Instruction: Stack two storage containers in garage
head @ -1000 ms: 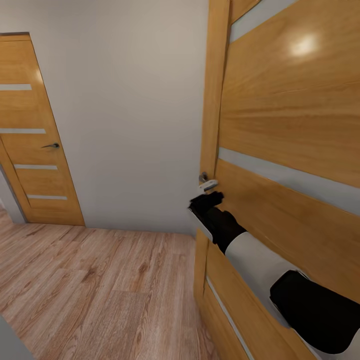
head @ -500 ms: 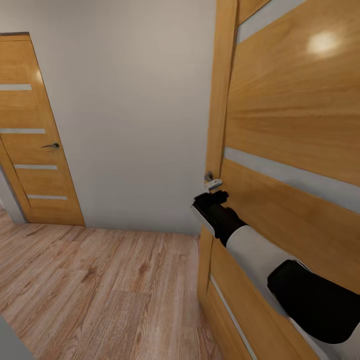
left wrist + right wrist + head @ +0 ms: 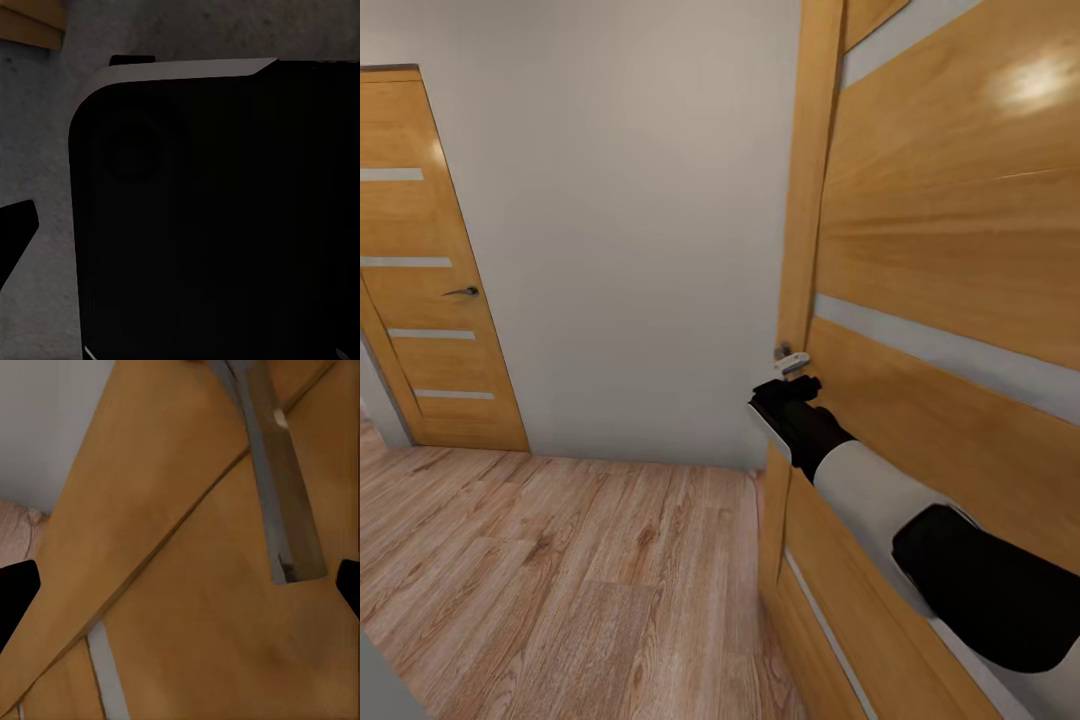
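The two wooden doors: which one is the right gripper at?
The near door at the view's right; the right gripper is just below its handle. The far door stands off across the floor.

Near door (image 3: 950, 330) is swinging away from robot: its free edge and silver handle (image 3: 791, 360) are shifting rightward in head view across three pictures, and wider strip of white wall (image 3: 650, 230) is showing beside it. Bright reflection (image 3: 1040, 80) on upper door panel is sliding right too. Right pincer (image 3: 792, 392) is following handle, moving right and slightly up, staying just under it. Black elbow part of right arm (image 3: 980, 590) is rising a little higher in picture.
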